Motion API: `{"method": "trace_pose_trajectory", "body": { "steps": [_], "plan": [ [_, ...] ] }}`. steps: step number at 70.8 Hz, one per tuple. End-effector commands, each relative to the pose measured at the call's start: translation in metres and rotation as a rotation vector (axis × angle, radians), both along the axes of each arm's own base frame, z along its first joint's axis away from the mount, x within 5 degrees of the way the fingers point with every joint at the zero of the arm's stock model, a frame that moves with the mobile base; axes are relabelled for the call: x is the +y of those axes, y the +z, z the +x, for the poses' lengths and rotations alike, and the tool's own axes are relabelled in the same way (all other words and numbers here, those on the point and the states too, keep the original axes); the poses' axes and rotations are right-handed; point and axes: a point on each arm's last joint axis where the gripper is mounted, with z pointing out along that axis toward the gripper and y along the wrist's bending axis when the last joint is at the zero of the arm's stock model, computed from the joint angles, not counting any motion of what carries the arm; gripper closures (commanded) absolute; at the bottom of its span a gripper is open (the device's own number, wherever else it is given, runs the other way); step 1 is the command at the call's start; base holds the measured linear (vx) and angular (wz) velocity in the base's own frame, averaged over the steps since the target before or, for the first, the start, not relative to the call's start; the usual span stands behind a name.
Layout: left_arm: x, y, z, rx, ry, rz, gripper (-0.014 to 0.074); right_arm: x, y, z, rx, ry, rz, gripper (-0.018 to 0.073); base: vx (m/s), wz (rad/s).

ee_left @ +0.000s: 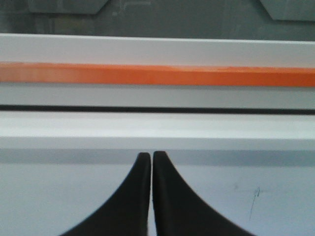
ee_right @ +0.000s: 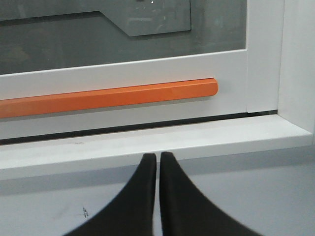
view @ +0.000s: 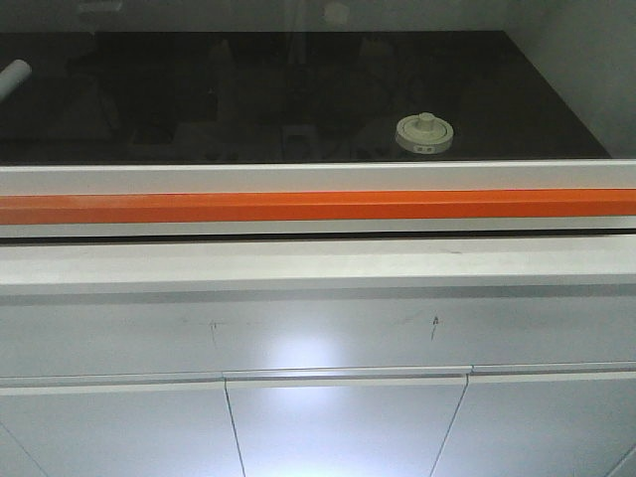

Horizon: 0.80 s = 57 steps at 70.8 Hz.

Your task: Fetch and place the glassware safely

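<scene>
While the small squat clear glass jar with a round cream-white knobbed lid (view: 425,133) stands upright on the glossy black work surface (view: 199,99), it sits behind the clear glass pane (view: 556,70) of a white-framed enclosure, right of centre and close to the front edge of that surface; it stands free, well apart from both grippers. A white cylindrical tube (view: 14,76) lies at the far left of the same black surface, well apart from the jar.

Below the glass runs the white lower frame rail (view: 298,177), and along it a long orange horizontal handle bar (view: 298,207); under that lies a flat white ledge (view: 298,263), then pale grey cabinet fronts (view: 338,427) marked with a few faint scratches.

Seen from the left wrist, the left gripper (ee_left: 151,158) has its two curved black fingers pressed almost together, only a hairline slit between them, holding nothing; it points at the cabinet front just below the ledge. Seen from the right wrist, the right gripper (ee_right: 158,158) is likewise drawn together and empty, below the ledge and left of the orange bar's rounded right end; a white upright frame post (ee_right: 266,54) stands just beyond that end.
</scene>
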Motion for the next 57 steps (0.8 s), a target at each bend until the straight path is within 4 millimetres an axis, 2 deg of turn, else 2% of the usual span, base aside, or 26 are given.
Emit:
{"method": "trace_pose_trajectory", "body": {
  "steps": [1,12,18,27,33,42,47,50,57],
  "plan": [
    [0.000,0.005,-0.001,-0.138,-0.004,-0.016,0.0603,0.001,0.004,-0.001,-0.104,0.012,-0.022,0.0563,0.00,0.00],
    [0.000,0.028,-0.005,-0.325,-0.009,-0.034,0.0603,0.004,0.019,-0.003,-0.253,0.033,-0.031,0.0563,0.00,0.00],
    [0.000,0.049,-0.011,-0.421,-0.021,-0.080,0.0603,0.004,0.038,-0.008,-0.347,0.040,-0.037,0.0563,0.00,0.00],
    [0.000,0.098,-0.021,-0.486,-0.025,-0.088,0.0603,0.004,0.080,-0.016,-0.392,0.029,-0.041,0.0563,0.00,0.00],
    [-0.001,0.135,-0.020,-0.475,-0.024,-0.073,0.0603,0.003,0.112,-0.017,-0.391,0.020,-0.040,0.0563,0.00,0.00],
    [0.000,0.184,-0.004,-0.417,-0.018,-0.059,0.0603,0.002,0.153,-0.006,-0.384,0.017,-0.046,0.0563,0.00,0.00],
    [0.000,0.205,0.013,-0.358,-0.015,-0.059,0.0603,0.002,0.169,0.011,-0.345,0.017,-0.048,0.0563,0.00,0.00],
    [0.000,0.216,0.024,-0.331,-0.013,-0.060,0.0603,0.001,0.176,0.023,-0.317,0.017,-0.048,0.0563,0.00,0.00],
    [0.000,0.228,0.050,-0.278,-0.011,-0.060,0.0603,0.000,0.186,0.047,-0.275,0.021,-0.044,0.0563,0.00,0.00]
  ]
}}
